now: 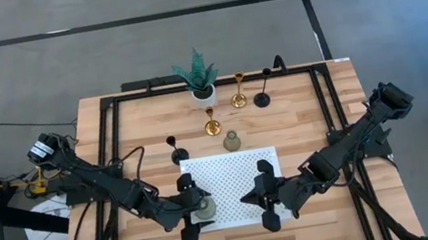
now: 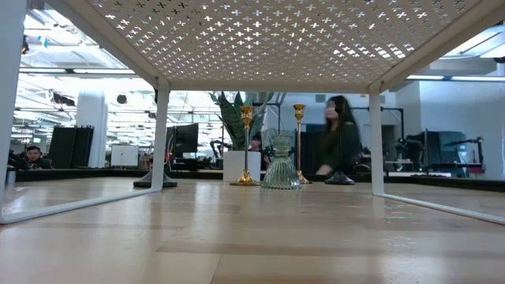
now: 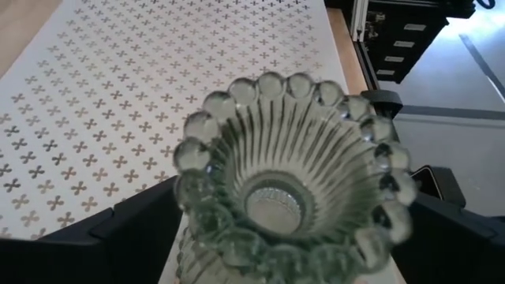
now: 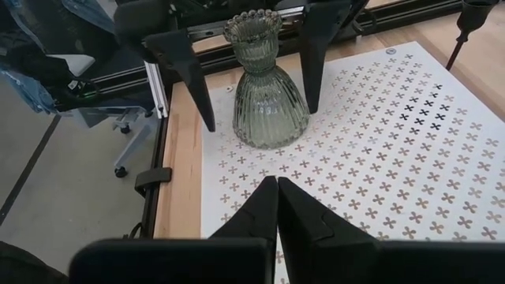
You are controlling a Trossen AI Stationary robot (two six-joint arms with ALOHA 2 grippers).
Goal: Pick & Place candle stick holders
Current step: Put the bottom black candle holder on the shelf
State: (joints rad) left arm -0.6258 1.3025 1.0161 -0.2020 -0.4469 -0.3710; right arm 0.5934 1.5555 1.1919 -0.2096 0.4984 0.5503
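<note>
A grey-green bell-shaped holder (image 4: 268, 87) stands upright on its wide base at the near left corner of the white perforated shelf (image 1: 235, 168); it also shows in the high view (image 1: 205, 209) and from above in the left wrist view (image 3: 288, 181). My left gripper (image 1: 196, 208) is open, its fingers (image 4: 193, 79) on either side of the holder, apart from it. My right gripper (image 4: 276, 183) is shut and empty above the shelf, to the holder's right. Two gold holders (image 1: 238, 90) (image 1: 212, 122), two black ones (image 1: 263, 95) (image 1: 177, 152) and a second grey-green one (image 1: 232, 141) stand on the table beyond the shelf.
A green spiky plant in a white pot (image 1: 201, 81) stands at the far middle of the table. A black frame (image 1: 113, 136) runs along the table's edges. The low view looks under the shelf (image 2: 268, 39) at its legs (image 2: 162, 134). A person (image 2: 341, 142) is in the room behind.
</note>
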